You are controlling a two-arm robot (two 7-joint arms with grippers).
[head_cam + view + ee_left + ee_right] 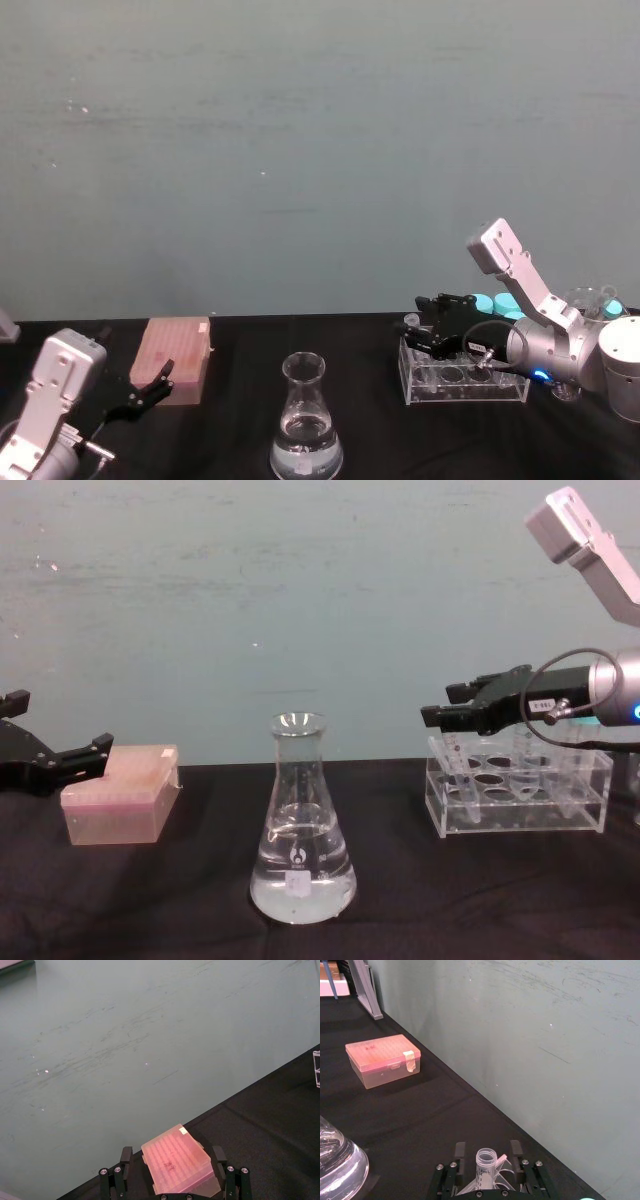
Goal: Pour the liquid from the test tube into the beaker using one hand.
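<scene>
The beaker (pixel 305 420) is a clear conical flask standing at the table's front centre, also seen in the chest view (pixel 300 850), with clear liquid (pixel 300 890) in its lower part. The slim clear test tube (pixel 486 1161) leans in the left end of the acrylic rack (pixel 520 795), its threaded mouth open. My right gripper (pixel 488 1150) hangs over the rack's left end (pixel 415 330), open, one finger on each side of the tube's top with a gap on both sides. Whether the tube holds liquid cannot be made out. My left gripper (pixel 150 385) rests open at the left.
A pink tip box (pixel 178 358) lies at the left, just ahead of the left gripper's fingers (pixel 125 1157). Teal-capped tubes (pixel 495 303) and small glassware (pixel 590 297) stand behind the rack at the right. A green wall closes off the table's back edge.
</scene>
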